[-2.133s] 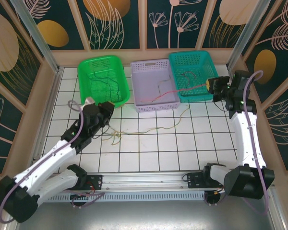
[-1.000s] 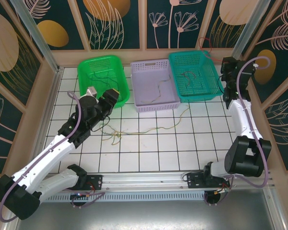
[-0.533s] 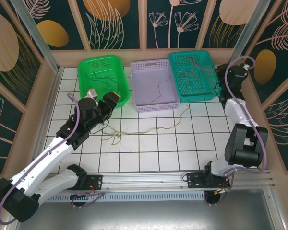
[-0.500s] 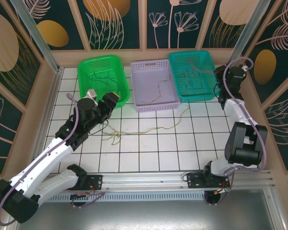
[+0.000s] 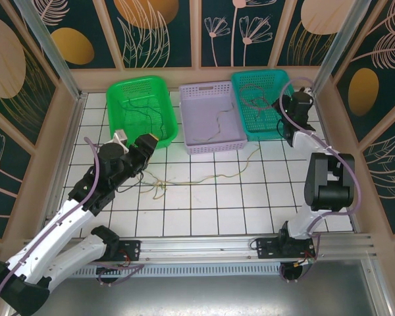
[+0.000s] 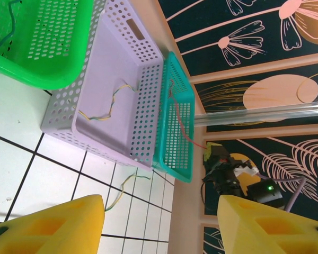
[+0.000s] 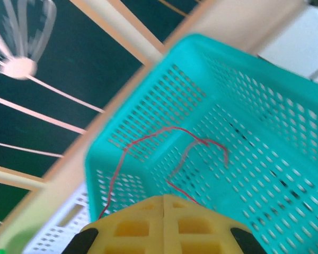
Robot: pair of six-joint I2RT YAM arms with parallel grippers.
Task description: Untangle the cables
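No text, label, brand, number or sign can be read in any of the views.
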